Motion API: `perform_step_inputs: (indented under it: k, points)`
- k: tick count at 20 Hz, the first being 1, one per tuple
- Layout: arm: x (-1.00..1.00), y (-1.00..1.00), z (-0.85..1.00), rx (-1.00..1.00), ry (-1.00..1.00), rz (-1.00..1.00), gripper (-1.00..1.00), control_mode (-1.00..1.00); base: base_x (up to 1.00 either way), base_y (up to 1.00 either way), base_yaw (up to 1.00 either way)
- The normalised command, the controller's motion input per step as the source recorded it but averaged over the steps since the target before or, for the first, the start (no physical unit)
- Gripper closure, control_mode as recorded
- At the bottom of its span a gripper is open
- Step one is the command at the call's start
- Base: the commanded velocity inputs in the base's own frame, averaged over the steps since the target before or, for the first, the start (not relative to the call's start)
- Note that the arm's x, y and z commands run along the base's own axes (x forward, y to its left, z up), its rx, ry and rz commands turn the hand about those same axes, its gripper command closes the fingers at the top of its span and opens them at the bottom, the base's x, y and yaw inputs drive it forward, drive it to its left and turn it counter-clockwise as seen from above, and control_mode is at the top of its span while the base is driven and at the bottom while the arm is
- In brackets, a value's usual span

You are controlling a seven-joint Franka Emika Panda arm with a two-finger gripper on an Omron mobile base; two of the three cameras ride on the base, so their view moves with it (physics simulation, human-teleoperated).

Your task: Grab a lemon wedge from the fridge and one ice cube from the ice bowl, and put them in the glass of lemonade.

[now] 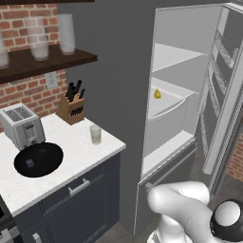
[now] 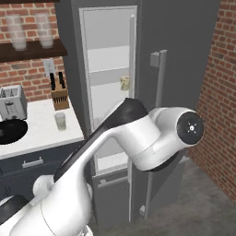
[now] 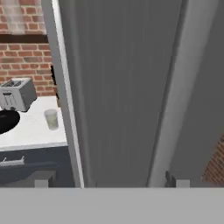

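The fridge (image 1: 180, 71) stands open, and the small yellow lemon wedge (image 1: 157, 94) lies on a middle shelf; the right base view has the lemon wedge (image 2: 125, 83) in the door gap. On the white counter, the glass of lemonade (image 1: 95, 134) stands near the fridge. Left of it sits the black ice bowl (image 1: 45, 154) with an ice cube (image 1: 30, 163) inside. In the hand view my gripper (image 3: 109, 183) is open and holds nothing, close to the dark fridge door (image 3: 122, 87), beside its bar handle (image 3: 175, 87). That view also catches the glass of lemonade (image 3: 51, 119) and the ice bowl (image 3: 6, 120).
A toaster (image 1: 21, 124) and a knife block (image 1: 71, 107) stand at the back of the counter (image 1: 61, 180). Frosted glasses (image 1: 66, 33) line the wooden shelf above. My arm's elbow (image 2: 189, 126) is in front of the fridge door. A brick wall (image 2: 221, 92) lies to the right.
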Motion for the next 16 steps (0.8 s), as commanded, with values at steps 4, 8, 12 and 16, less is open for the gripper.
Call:
perform_step_inputs:
  k: [4,8,12,16]
  points:
    - [-0.8,0.54,0.79,-0.2,-0.07,-0.18,-1.0,-1.0,0.0,0.0,0.0]
    - [-0.46,0.77,0.98,-0.2,0.09,-0.12,-1.0,-1.0,0.0,0.0,0.0]
    - [-0.07,1.0,0.94,-0.3,0.15,-0.06,-1.0,-1.0,0.0,0.0,0.0]
    - [0.12,1.0,0.59,-0.36,0.24,-0.08,-1.0,-1.0,0.0,0.0,0.0]
